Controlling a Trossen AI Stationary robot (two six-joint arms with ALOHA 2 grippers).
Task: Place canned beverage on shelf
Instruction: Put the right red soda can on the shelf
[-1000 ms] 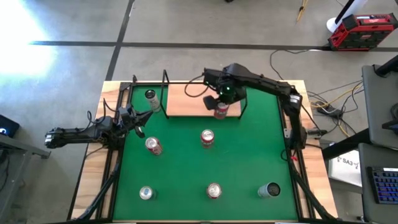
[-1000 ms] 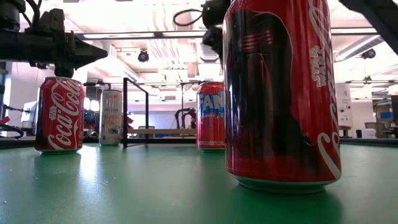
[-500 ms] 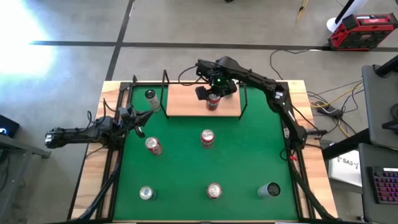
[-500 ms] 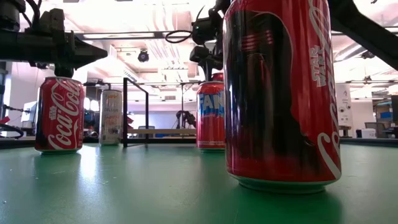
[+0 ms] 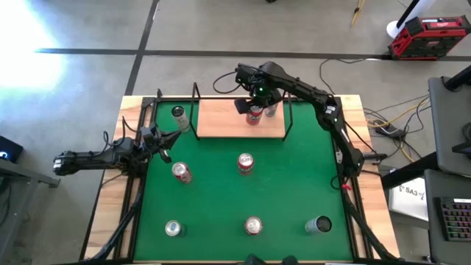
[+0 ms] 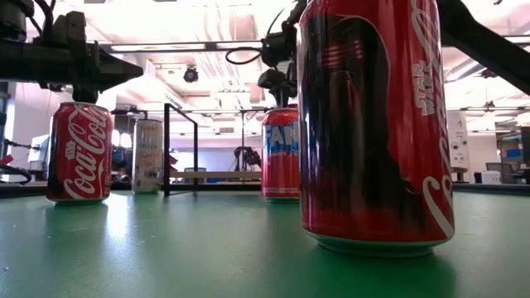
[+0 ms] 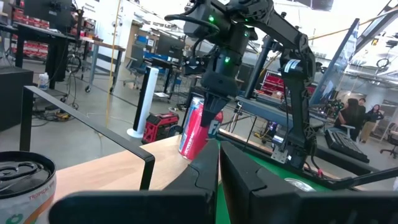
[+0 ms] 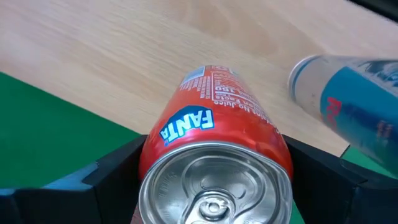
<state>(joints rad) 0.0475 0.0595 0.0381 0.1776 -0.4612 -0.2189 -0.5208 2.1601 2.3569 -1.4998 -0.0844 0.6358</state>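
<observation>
Two end effectors showed: the left end effector (image 5: 171,140), pressed together, idled at the tabletop's left edge, while the right end effector (image 5: 255,108) pinched the orange Fanta can (image 5: 254,115), tilted over the wooden shelf (image 5: 221,121), beside a blue-labelled can (image 8: 348,93).

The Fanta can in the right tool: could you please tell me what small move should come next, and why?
Probably tip it upright and ease it straight down. The right tool grips the Fanta can over the shelf, but the left wrist view shows it tilted, and a blue can stands close beside.
</observation>
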